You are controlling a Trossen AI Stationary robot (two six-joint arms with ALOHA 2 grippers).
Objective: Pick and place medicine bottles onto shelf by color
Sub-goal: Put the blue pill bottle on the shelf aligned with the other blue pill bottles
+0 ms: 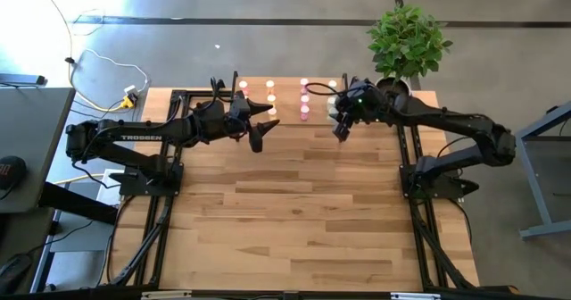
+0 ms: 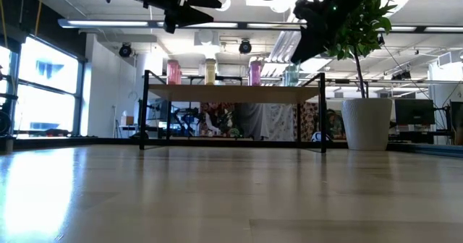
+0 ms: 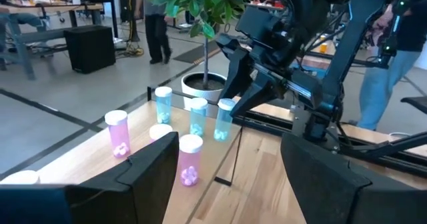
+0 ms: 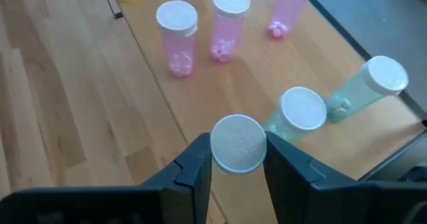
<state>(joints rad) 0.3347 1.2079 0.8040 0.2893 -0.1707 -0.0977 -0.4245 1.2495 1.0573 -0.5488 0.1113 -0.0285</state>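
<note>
- Right gripper (image 4: 238, 159) pinches a white-capped bottle (image 4: 238, 144) above the shelf (image 4: 87, 84).
- Pink bottles (image 4: 177, 37) and pale green bottles (image 4: 303, 114) stand upright nearby.
- Left gripper (image 3: 230, 177) hangs wide, empty.

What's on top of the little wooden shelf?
Small bottles stand upright on the shelf: pink, yellow and pale green bottles, all with white caps. The right gripper is shut on one bottle's cap, with that bottle's pale green body showing below. The left gripper hovers open nearby.

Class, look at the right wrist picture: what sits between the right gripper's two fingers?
A white-capped bottle sits between the right gripper's fingers, which are closed on its cap. The right wrist view shows it; green bottles stand just beyond.
</note>
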